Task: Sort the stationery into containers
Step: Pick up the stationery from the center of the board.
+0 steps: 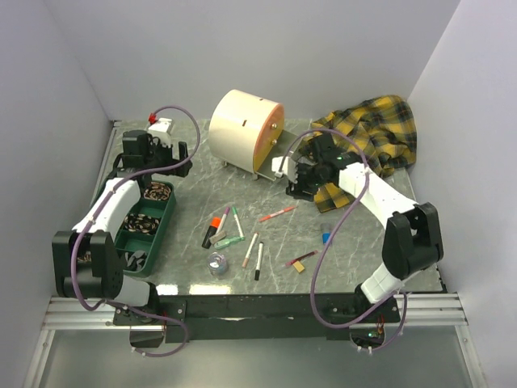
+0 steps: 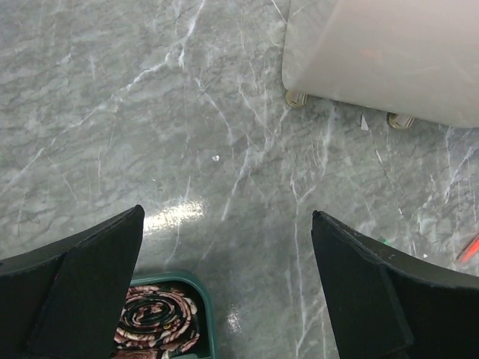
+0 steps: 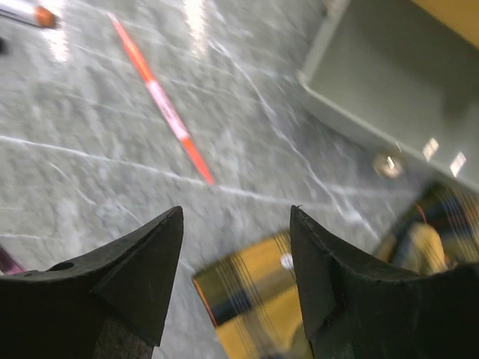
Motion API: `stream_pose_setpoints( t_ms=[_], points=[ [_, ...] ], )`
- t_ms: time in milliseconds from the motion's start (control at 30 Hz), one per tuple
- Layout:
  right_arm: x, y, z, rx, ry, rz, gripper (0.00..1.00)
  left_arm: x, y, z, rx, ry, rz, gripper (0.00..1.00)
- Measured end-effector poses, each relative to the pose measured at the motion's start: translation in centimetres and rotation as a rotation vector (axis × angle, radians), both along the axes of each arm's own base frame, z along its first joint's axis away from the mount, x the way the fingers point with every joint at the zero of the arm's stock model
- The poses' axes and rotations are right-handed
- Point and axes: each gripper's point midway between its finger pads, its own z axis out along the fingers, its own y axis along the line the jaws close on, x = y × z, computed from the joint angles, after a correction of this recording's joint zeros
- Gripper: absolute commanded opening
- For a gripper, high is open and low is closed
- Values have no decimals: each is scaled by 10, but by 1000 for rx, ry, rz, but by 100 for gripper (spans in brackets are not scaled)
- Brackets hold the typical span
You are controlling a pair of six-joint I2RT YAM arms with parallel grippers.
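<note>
Nearest you, the pens (image 1: 250, 250), marker (image 1: 214, 229) and tape (image 1: 216, 260) lie loose on the counter (image 1: 190, 198). Beyond them lies the pink pen (image 3: 161, 101), just ahead of your right gripper (image 3: 236, 213), whose jaws are apart and empty. I'd take that pen next: turn across its length and grip mid-shaft. The open drawer (image 3: 374, 75) sits close behind. Your left gripper (image 2: 226, 213), jaws also apart, hangs at the tray's (image 2: 203, 299) far end.

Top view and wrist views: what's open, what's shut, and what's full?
left tool: open, holding nothing
right tool: open, holding nothing
cabinet drawer: pulled open, nothing seen inside
green tray: holds patterned coils
orange-capped marker: cap on, lying flat
plaid cloth: crumpled
</note>
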Motion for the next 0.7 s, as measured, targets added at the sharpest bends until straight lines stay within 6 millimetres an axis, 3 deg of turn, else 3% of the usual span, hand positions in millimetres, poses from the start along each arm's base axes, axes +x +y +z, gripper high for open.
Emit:
stream_pose_setpoints(
  t_ms=[167, 333, 433, 600, 700],
  points=[
    [-13, 22, -6, 11, 23, 79, 64, -7, 0, 2, 0, 8, 0, 99],
    [-21, 25, -8, 22, 52, 91, 63, -31, 1, 5, 38, -4, -31, 99],
    [-36, 13, -17, -23, 45, 130, 64, -37, 2, 7, 54, -17, -47, 100],
    [-76, -22, -36, -156, 65, 213, 66, -38, -2, 6, 47, -13, -70, 99],
    [-82, -39, -39, -215, 74, 228, 65, -38, -5, -1, 36, 5, -88, 99]
  ],
)
